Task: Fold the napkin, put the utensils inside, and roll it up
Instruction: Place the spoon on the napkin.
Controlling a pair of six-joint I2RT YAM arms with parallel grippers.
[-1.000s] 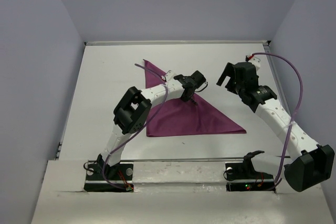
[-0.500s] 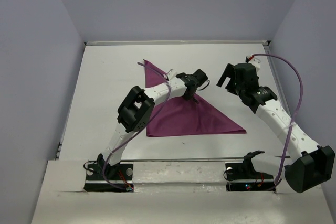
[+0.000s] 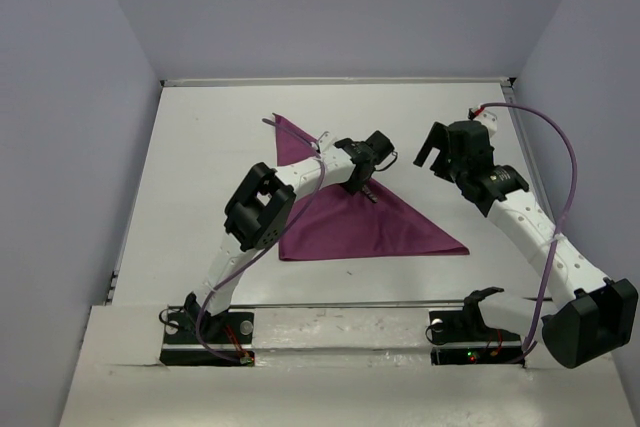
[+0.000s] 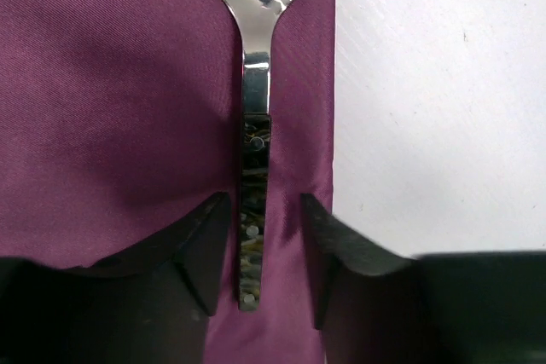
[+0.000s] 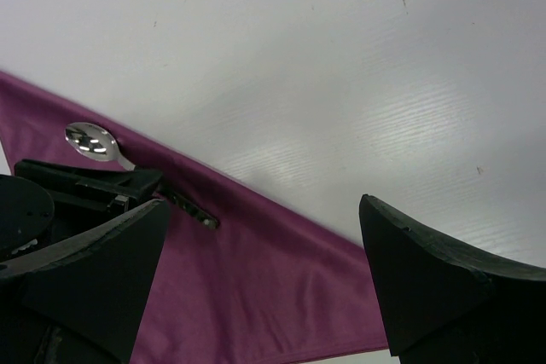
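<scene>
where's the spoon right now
In the left wrist view the spoon lies on the napkin close to its edge, its handle between the open fingers of the left claw.

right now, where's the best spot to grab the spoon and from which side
Take the spoon by its straight, narrow dark handle, coming from directly above with the fingers closing across its width. It lies flat on the napkin near the cloth's edge, and its bowl is wide and curved. The left end effector straddles that handle, open.
</scene>
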